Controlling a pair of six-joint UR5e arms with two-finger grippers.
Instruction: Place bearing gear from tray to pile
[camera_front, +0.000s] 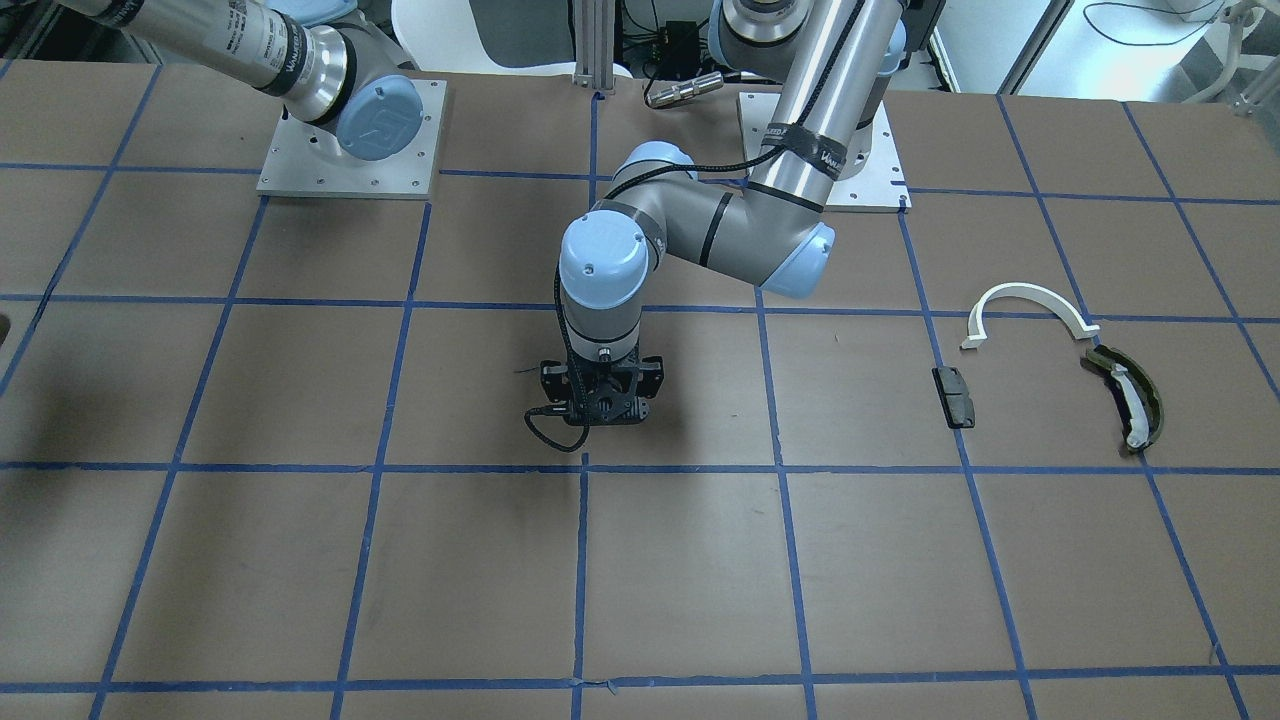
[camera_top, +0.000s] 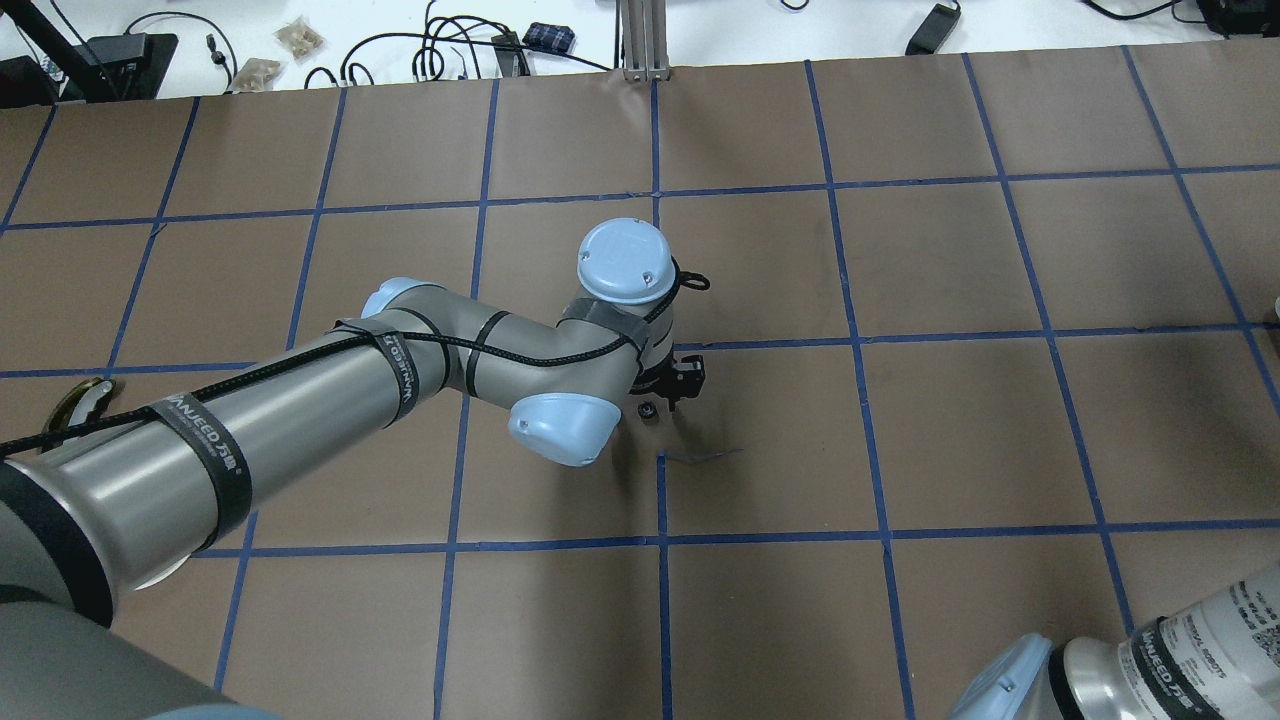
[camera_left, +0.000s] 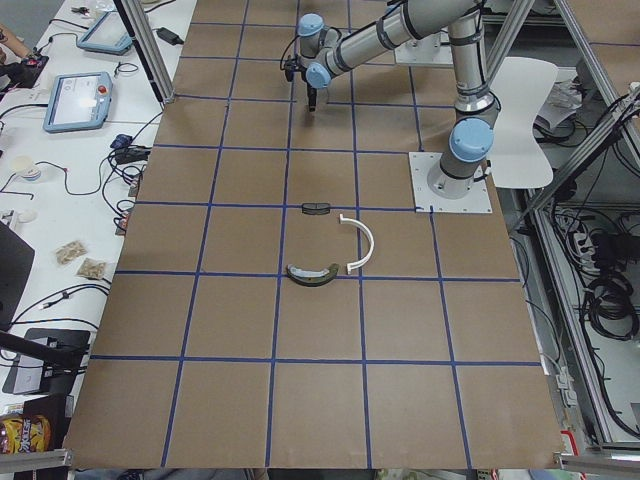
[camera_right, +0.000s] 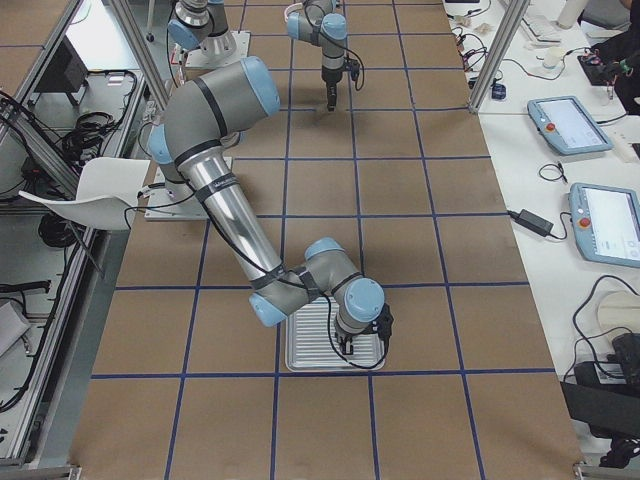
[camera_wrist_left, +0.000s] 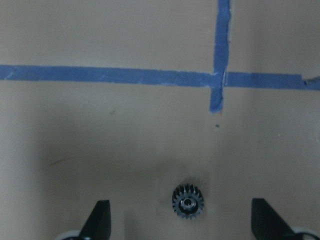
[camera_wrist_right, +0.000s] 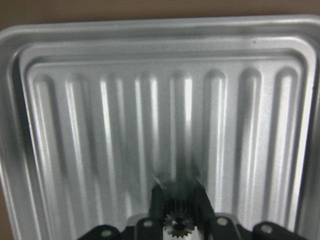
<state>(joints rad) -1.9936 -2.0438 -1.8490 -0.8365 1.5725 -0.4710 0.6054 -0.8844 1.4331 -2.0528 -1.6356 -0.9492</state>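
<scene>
My right gripper (camera_wrist_right: 177, 210) is shut on a small dark bearing gear (camera_wrist_right: 176, 224) and hangs over the ribbed metal tray (camera_wrist_right: 150, 25), which also shows in the exterior right view (camera_right: 300, 350). My left gripper (camera_wrist_left: 181, 212) is open at mid-table, and a second small toothed gear (camera_wrist_left: 188, 200) lies on the brown paper between its fingers (camera_wrist_left: 100, 215). That gear also shows in the overhead view (camera_top: 647, 411). The pile lies apart from both grippers: a white half-ring arc (camera_front: 1030, 305), a dark grey block (camera_front: 953, 396) and an olive-green curved piece (camera_front: 1128, 398).
The table is brown paper with a blue tape grid (camera_front: 580, 468). Two arm base plates (camera_front: 350, 140) stand at the robot's edge. Tablets (camera_right: 565, 122) and cables lie on the side bench. A white chair (camera_right: 95, 190) stands by the base.
</scene>
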